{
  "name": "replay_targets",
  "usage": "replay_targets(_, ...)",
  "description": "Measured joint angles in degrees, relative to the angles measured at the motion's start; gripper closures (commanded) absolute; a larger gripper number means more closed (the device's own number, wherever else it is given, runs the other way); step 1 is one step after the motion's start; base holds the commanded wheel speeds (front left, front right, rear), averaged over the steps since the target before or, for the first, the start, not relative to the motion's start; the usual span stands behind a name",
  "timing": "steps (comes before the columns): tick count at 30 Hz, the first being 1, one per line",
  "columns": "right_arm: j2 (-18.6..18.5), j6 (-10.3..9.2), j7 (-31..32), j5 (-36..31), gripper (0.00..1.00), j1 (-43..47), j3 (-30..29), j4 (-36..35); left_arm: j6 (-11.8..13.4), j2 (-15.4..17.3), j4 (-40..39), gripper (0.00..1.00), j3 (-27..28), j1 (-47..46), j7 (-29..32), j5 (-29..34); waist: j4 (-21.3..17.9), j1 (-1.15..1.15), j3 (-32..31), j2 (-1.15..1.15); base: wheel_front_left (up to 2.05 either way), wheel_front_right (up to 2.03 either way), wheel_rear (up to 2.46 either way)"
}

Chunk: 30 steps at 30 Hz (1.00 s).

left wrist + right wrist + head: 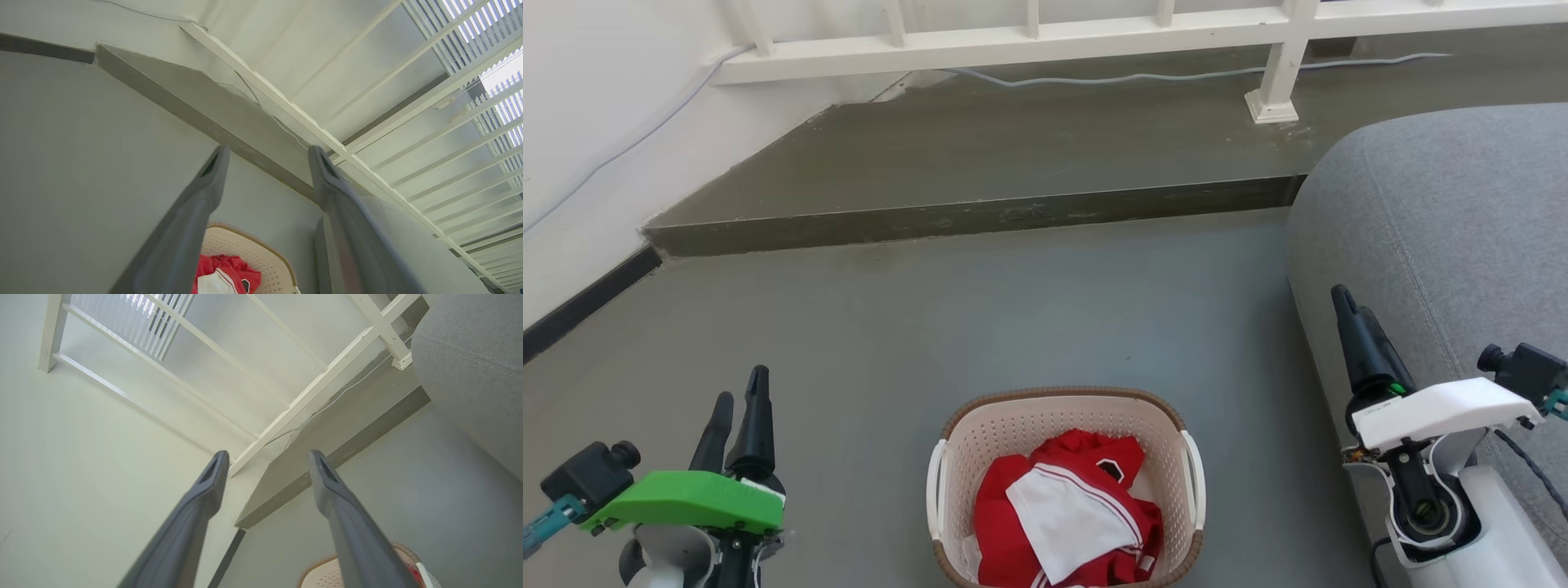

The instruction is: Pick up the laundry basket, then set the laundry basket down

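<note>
Two grippers stand either side of the laundry basket [1013, 431], and neither touches it. At the far left a pale wall [588, 122] meets the grey floor [1013, 310] along a dark skirting strip [580, 306]. Near the left edge, the left gripper [740, 388], under its green wrist cover [686, 500], points its two dark fingers away from the robot. In the left wrist view this gripper [269, 153] has its fingers spread with floor and a concrete step between them, grasping nothing. The basket [245, 249] lies low between them, nearer than the tips.

The basket sits upright on the floor in the near middle, well apart from the left gripper and to its right. Its brown woven-look rim [1062, 393] and white side handles [1194, 474] are plain to see. A red and white garment [1062, 506] lies crumpled inside it. Beyond it, a raised concrete step [980, 155] carries a white railing [1029, 41] and a grey cable [1143, 77].

Right of the basket, and apart from it, the right gripper [1342, 300] is seen edge-on against a grey sofa [1445, 237]. In the right wrist view its fingers [268, 455] are parted and empty. The basket's rim [322, 575] shows at the bottom edge, partly behind one finger.
</note>
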Motion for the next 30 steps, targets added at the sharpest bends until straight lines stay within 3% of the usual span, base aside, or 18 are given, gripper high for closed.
replay_targets(22, -0.42, -4.46, -4.41, -20.43, 0.00, -1.37, 4.93, -0.18, 0.97, -1.33, -2.30, 0.00, -1.96, -1.20, -4.93, 20.39, -0.14, 0.00, 0.79, 0.00, 0.00, 0.00, 0.00)
replay_targets(30, -0.46, -5.03, -6.06, -25.94, 0.00, -2.15, 6.05, -0.27, 0.97, -1.49, -2.89, 0.00, -2.31, -1.21, -6.26, 26.33, -0.33, 0.00, 0.78, 0.00, 0.00, 0.00, 0.00)
